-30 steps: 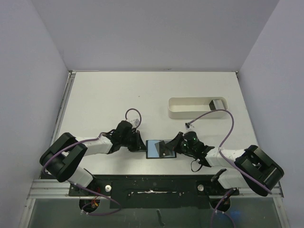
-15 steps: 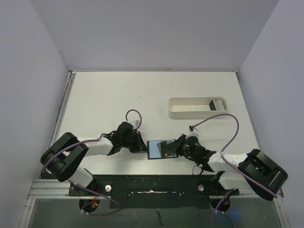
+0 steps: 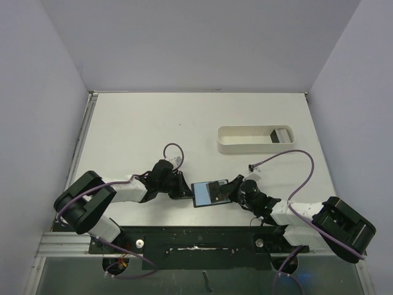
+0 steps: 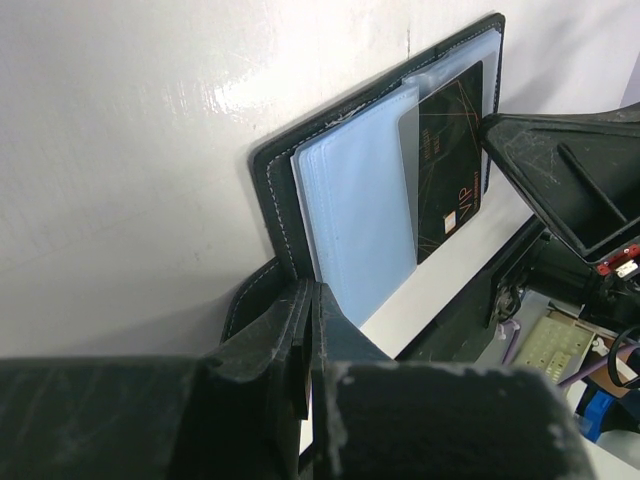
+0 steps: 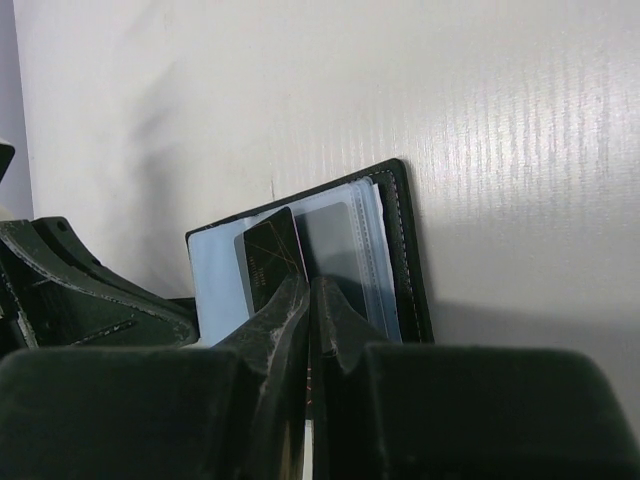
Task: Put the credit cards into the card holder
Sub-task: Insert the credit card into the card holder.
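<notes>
The black card holder (image 3: 200, 197) lies open between the two arms, its bluish-grey pockets facing up (image 4: 360, 215). My left gripper (image 3: 183, 190) is shut on the holder's black stitched flap (image 4: 262, 300), pinched at the fingertips (image 4: 312, 298). My right gripper (image 3: 232, 192) is shut on a dark credit card (image 5: 262, 258) with gold lines. The card's far end lies over the holder's pockets, partly under a clear sleeve (image 4: 450, 160). In the right wrist view the holder's stitched edge (image 5: 408, 250) runs just right of my right gripper (image 5: 311, 290). A grey credit card (image 3: 281, 134) sits in the tray.
A long white oval tray (image 3: 245, 139) stands on the table behind the right arm. Purple cables loop over both wrists (image 3: 172, 149) (image 3: 301, 161). The black base rail (image 3: 196, 236) runs close in front of the holder at the table's near edge.
The right gripper has turned a little at about the same height. The left gripper kept its hold on the flap.
</notes>
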`<action>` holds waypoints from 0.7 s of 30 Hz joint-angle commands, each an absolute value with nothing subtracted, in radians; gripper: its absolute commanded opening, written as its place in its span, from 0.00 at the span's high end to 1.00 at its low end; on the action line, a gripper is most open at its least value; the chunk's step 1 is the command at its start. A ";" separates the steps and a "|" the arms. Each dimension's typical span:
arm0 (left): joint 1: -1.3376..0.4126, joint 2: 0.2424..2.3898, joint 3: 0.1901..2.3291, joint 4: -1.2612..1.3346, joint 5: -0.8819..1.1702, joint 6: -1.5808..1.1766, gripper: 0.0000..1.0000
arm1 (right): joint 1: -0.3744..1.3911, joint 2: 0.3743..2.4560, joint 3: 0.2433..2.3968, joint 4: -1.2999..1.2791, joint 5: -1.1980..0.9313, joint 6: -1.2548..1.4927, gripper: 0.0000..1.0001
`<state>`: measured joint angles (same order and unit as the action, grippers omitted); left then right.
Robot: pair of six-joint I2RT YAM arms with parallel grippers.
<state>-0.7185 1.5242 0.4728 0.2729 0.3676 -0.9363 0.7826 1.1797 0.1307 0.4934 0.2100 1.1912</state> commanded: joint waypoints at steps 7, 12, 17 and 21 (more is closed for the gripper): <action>-0.747 1.557 0.444 0.280 0.378 -0.957 1.00 | 0.829 1.178 0.118 0.529 0.325 1.178 1.00; -0.753 1.555 0.436 0.300 0.385 -0.976 1.00 | 0.909 1.181 0.125 0.503 0.391 1.222 1.00; -0.757 1.557 0.431 0.314 0.386 -0.989 1.00 | 0.950 1.207 0.150 0.485 0.417 1.260 1.00; -0.758 1.557 0.427 0.324 0.387 -0.993 1.00 | 0.960 1.265 0.198 0.484 0.382 1.234 0.95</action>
